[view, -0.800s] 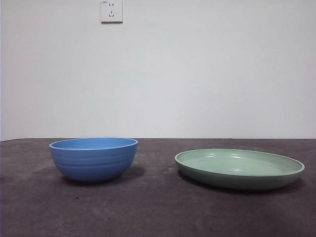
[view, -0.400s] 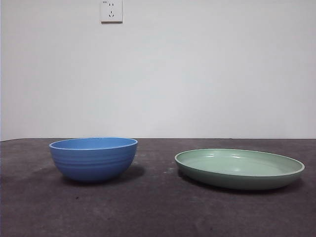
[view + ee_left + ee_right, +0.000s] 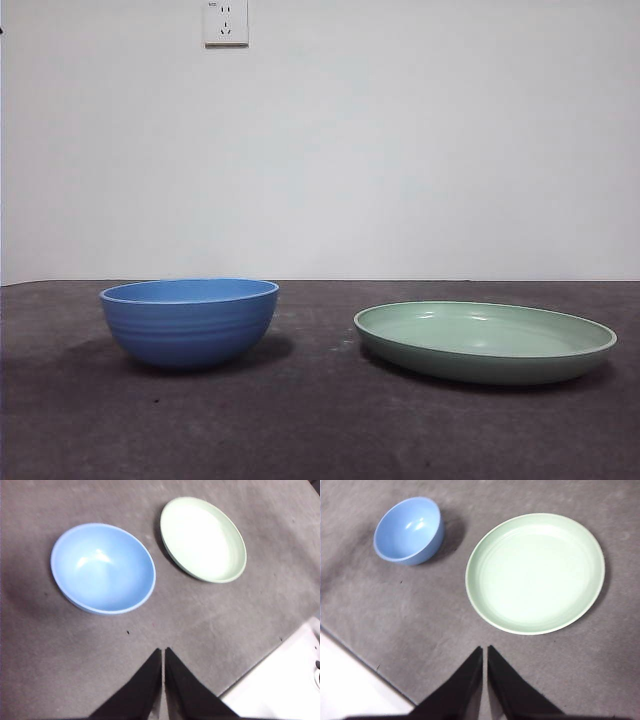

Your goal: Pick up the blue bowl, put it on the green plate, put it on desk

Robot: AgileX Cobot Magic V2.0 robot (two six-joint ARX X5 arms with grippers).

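Note:
The blue bowl (image 3: 189, 322) stands upright and empty on the desk (image 3: 300, 420) at the left; it also shows in the wrist views as blue bowl (image 3: 103, 568) and blue bowl (image 3: 409, 530). To its right lies the empty green plate (image 3: 485, 342), seen too as green plate (image 3: 203, 538) and green plate (image 3: 535, 573). A gap of bare desk separates the two. My left gripper (image 3: 163, 651) hangs shut high above the desk, short of the bowl. My right gripper (image 3: 485, 649) is shut too, high above the desk near the plate's rim. Neither gripper appears in the front view.
A white wall with a power socket (image 3: 226, 22) rises behind the desk. The desk's edge, with a white floor or surface beyond it, shows in the corners of both wrist views, as desk edge (image 3: 260, 665) and desk edge (image 3: 365, 665).

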